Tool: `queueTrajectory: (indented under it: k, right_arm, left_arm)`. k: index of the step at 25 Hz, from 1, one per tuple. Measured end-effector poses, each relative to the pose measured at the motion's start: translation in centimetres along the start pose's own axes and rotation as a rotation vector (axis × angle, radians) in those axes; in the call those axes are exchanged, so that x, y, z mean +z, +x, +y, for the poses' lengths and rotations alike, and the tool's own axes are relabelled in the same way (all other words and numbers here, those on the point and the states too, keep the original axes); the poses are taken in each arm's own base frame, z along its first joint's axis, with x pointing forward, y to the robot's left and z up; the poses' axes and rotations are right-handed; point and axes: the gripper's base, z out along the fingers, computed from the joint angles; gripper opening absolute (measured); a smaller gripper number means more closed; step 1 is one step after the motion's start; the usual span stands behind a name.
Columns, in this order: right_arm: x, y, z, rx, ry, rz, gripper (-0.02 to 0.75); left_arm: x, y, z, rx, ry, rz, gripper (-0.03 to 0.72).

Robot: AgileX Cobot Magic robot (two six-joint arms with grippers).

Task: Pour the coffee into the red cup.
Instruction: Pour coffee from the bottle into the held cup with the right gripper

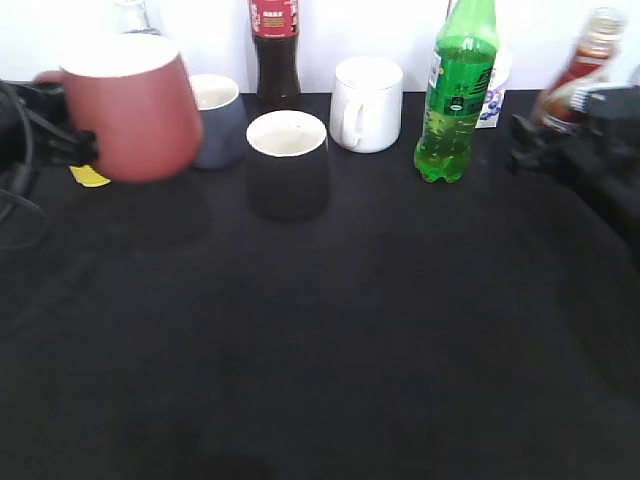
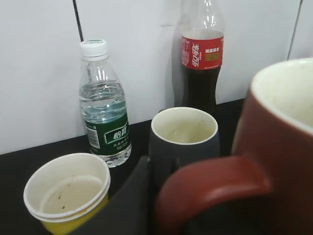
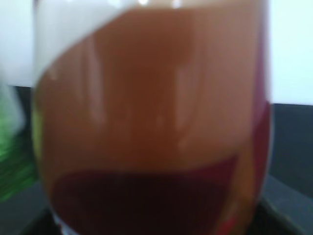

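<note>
The red cup (image 1: pixel 135 105) is at the far left of the exterior view, lifted off the black table and slightly tilted. My left gripper (image 1: pixel 62 140) is shut on its handle (image 2: pixel 215 188); its white inside (image 2: pixel 288 90) looks empty. My right gripper (image 1: pixel 545 145) at the far right is shut on the coffee bottle (image 1: pixel 582 62), which is tilted. In the right wrist view the bottle (image 3: pixel 151 122) fills the frame, brown liquid slanted inside, and the jaws are hidden.
On the table stand a black cup (image 1: pixel 287 165), a dark blue cup (image 1: pixel 220 120), a white mug (image 1: pixel 366 103), a green soda bottle (image 1: pixel 457 90), a cola bottle (image 1: pixel 275 45), a water bottle (image 2: pixel 104 105) and a yellow paper cup (image 2: pixel 66 193).
</note>
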Motion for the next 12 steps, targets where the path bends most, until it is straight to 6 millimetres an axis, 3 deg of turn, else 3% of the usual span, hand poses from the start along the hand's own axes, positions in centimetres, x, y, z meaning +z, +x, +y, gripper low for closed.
queueTrajectory:
  k: [3,6,8,12]
  right_arm:
    - [-4.8,-0.9,0.5,-0.008,-0.026,0.044,0.533]
    - [-8.6,-1.9,1.6,-0.039,-0.112,0.053,0.533]
    - [-9.5,-3.0,3.1,-0.048,-0.169,0.017,0.533]
    - [-9.9,-3.6,9.2,-0.071,-0.401,-0.006,0.533]
  left_arm:
    - [0.1,0.1,-1.8,0.042,0.083,0.004,0.075]
    - [0.9,1.5,-3.9,0.071,0.173,0.052,0.075]
    - [1.5,2.3,-5.6,0.072,0.238,0.026,0.075]
    - [2.3,3.9,-7.6,0.073,0.32,0.004,0.075]
